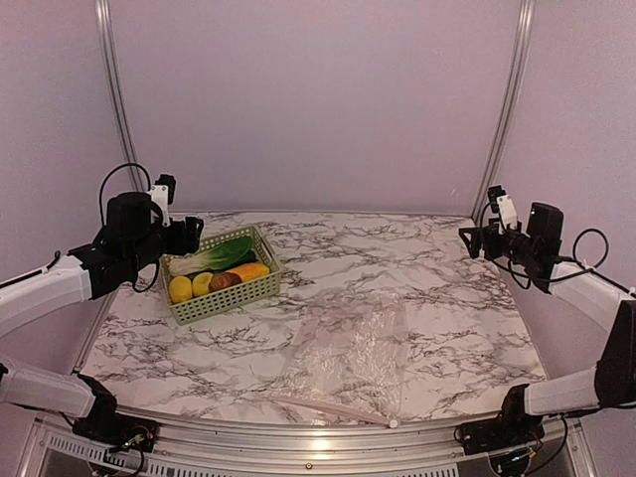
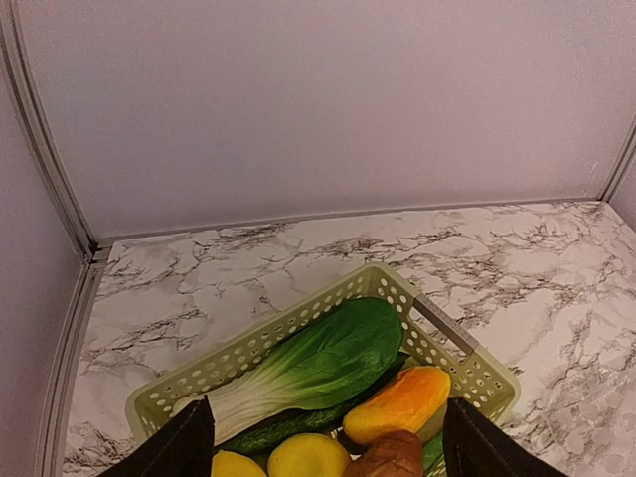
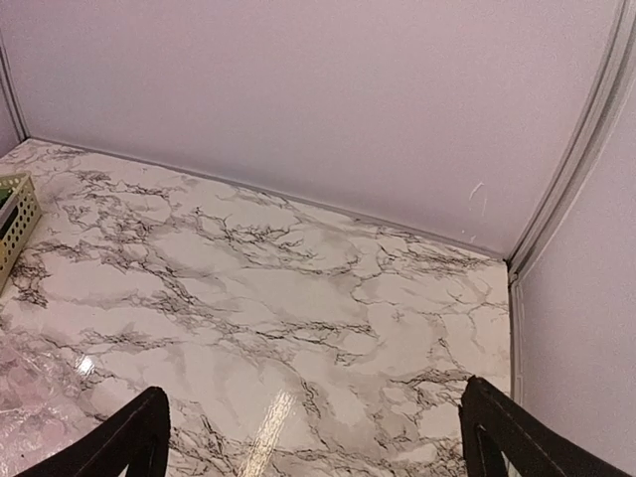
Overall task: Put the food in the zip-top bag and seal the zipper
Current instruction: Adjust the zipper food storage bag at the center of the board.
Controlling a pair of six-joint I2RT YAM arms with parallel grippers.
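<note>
**Layout.** The food (image 1: 214, 260) sits in the basket (image 1: 224, 301) at the left rear of the counter (image 1: 417, 268). None is in the bag yet. In the left wrist view, the bok choy (image 2: 318, 363) lies on top, over the cucumber (image 2: 283, 429). The orange fruit (image 2: 397, 402), kiwi (image 2: 388, 455) and two lemons (image 2: 303, 457) lie nearer the camera. The bag (image 1: 353, 348) lies flat at centre front, well apart from the basket, with its zipper (image 1: 333, 409) toward the near edge. This placement appears to put the mouth within reach of both arms, so one could hold it while the other loads. Whether the mouth is open cannot be told.

**Fingers.** The left fingers (image 2: 184, 442) hover near the basket, raised above it. They are spread wide, holding nothing and touching nothing. The food shows between them, which suits a descent onto one item. The right fingers (image 3: 139, 437) hang above bare counter at the right rear. They are also spread wide and empty, well apart from the bag. Only a corner of the bag shows at the lower left of the right wrist view.
</note>
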